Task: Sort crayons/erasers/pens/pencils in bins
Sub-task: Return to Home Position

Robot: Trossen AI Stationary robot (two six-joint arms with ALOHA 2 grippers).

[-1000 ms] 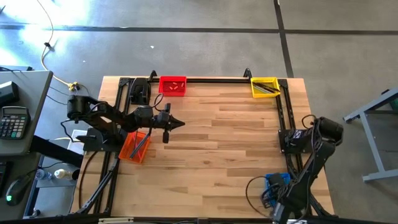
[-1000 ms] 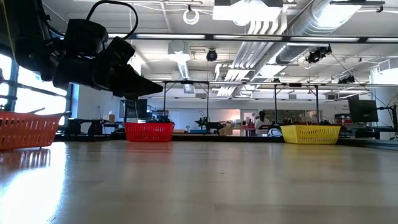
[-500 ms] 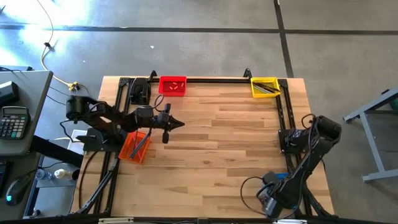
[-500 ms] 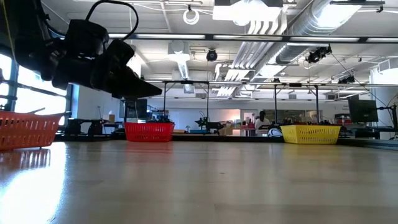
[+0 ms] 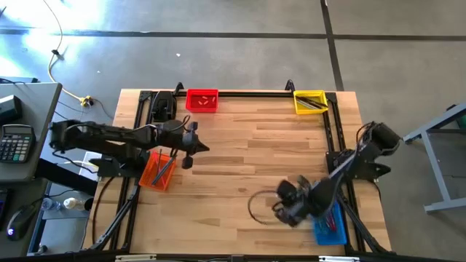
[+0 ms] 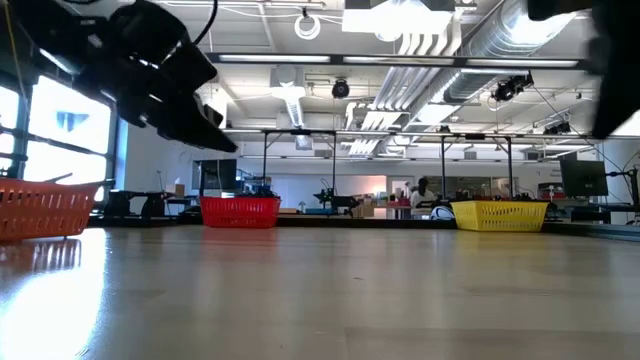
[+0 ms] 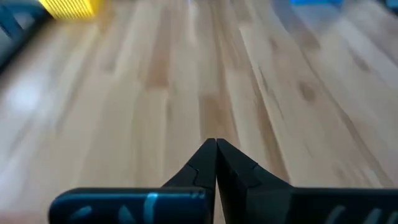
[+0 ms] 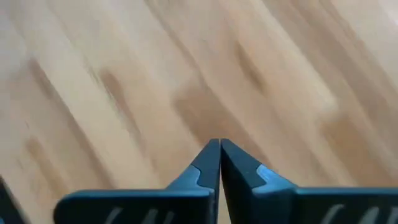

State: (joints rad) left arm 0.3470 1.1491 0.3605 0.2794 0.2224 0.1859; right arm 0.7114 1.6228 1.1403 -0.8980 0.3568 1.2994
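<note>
Orange bin lies just beside my left gripper, whose fingers are pinched together on nothing. The red bin sits near it. My right gripper, likewise pinched and empty, hangs well apart from the yellow bin and just beside the blue bin.

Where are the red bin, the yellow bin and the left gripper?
red bin [image 6: 240, 212]: low view, front wall.
yellow bin [image 6: 499, 215]: low view, front wall.
left gripper [image 7: 216, 145]: left wrist view, between shut fingertips.
</note>
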